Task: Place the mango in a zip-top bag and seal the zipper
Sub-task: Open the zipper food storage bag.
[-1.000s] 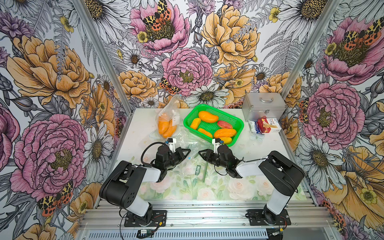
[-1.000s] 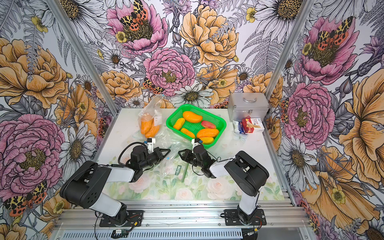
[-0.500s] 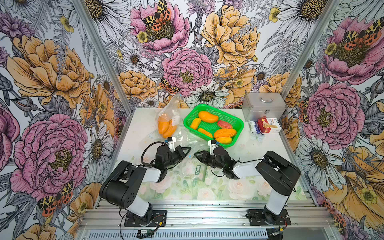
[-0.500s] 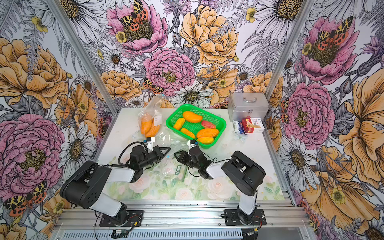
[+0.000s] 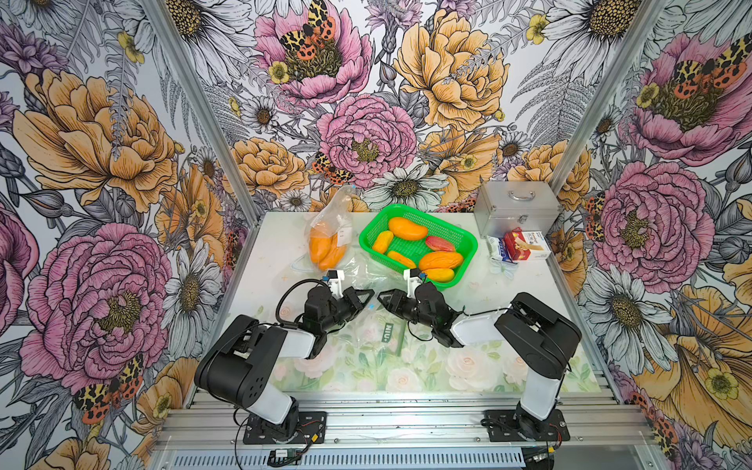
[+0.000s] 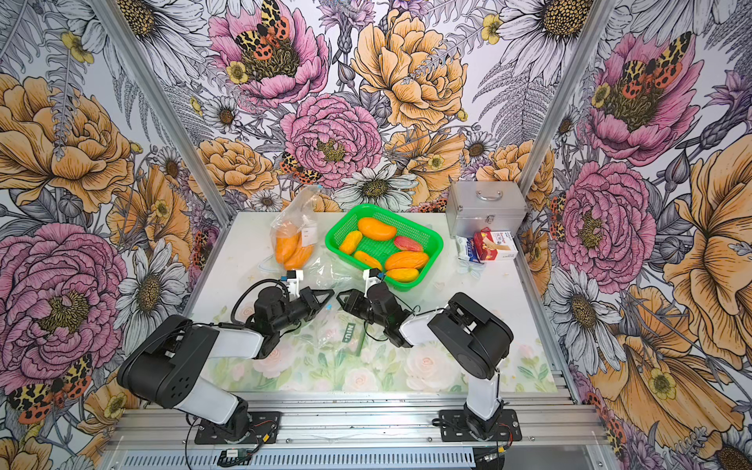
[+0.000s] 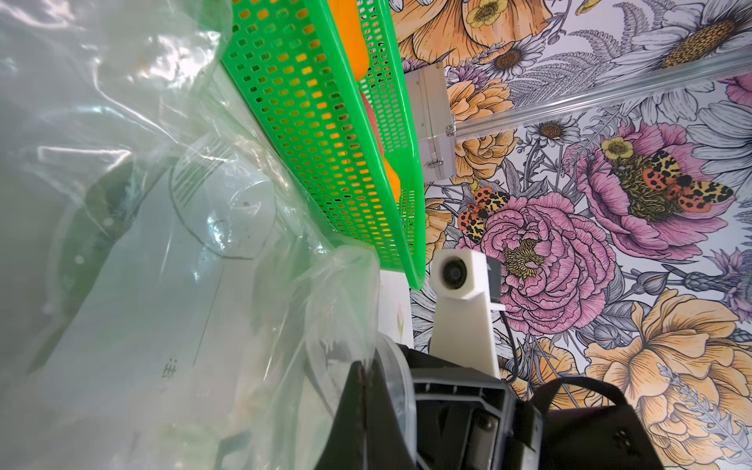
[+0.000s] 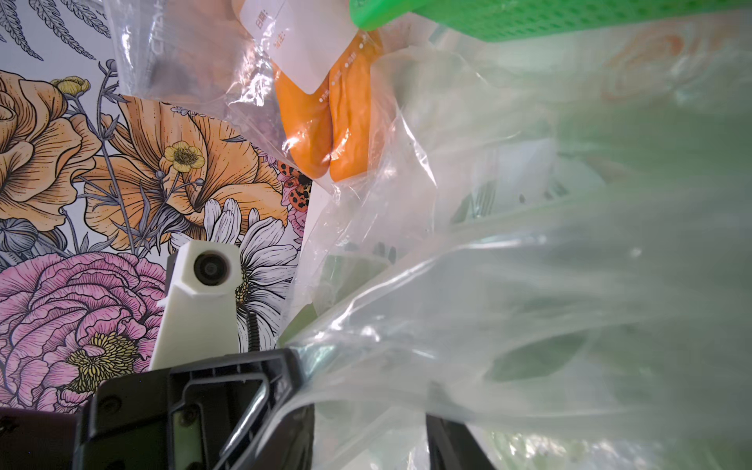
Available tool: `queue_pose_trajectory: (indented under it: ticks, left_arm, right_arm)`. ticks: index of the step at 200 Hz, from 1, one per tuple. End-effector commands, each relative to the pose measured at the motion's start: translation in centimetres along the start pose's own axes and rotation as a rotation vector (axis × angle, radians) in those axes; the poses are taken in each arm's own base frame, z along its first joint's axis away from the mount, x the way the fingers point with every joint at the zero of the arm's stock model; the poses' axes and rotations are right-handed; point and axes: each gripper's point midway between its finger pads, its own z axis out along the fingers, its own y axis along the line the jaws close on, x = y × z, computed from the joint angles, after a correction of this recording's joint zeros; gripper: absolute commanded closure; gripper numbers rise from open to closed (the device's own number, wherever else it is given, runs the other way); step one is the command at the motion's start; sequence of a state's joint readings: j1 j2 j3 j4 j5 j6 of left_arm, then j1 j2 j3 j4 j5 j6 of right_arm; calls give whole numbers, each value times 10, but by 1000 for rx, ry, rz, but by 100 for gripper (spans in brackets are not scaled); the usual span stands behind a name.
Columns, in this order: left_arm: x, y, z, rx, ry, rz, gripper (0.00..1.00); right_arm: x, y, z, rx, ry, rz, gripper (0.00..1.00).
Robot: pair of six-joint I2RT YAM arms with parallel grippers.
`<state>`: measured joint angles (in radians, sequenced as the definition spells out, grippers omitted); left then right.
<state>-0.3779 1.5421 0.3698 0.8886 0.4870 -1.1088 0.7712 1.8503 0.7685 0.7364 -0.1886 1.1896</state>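
A clear zip-top bag (image 5: 366, 337) (image 6: 331, 331) is held up at its rim by my left gripper. In both top views my left gripper (image 5: 369, 294) (image 6: 330, 292) and right gripper (image 5: 381, 296) (image 6: 341, 296) point at each other, tips almost touching, over the bag's far edge. In the left wrist view the left gripper (image 7: 363, 390) is shut, with the bag's film (image 7: 162, 244) pinched in it. In the right wrist view the right gripper (image 8: 370, 439) stands open, with bag film (image 8: 529, 325) draped between its fingers. Several orange mangoes (image 5: 408, 228) lie in the green basket (image 5: 468, 244).
A second clear bag with orange mangoes (image 5: 327, 244) leans at the back left. The basket's near corner (image 6: 401, 287) is just behind my right wrist. A metal case (image 5: 517, 207) and small cartons (image 5: 525, 246) stand at the back right.
My right gripper has slid left towards the left gripper and opened slightly. The left gripper has stayed shut in place.
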Motion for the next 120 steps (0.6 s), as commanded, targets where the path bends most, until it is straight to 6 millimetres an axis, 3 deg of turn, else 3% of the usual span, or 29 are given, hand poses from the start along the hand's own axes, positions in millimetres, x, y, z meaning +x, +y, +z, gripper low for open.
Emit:
queue_pose_trajectory:
  ticks: [1, 22, 61, 120]
  left_arm:
    - [2, -5, -1, 25, -14, 1, 100]
    - [1, -7, -3, 34, -25, -6, 100]
    - [-1, -11, -4, 49, -35, -18, 100]
    - [5, -10, -12, 63, -33, -69, 100]
  right_arm:
    - [-11, 11, 7, -41, -34, 12, 53]
    - [-10, 8, 7, -40, -39, 31, 42]
    - [-11, 5, 4, -56, -62, 59, 37]
    - [-23, 11, 8, -107, -115, 41, 49]
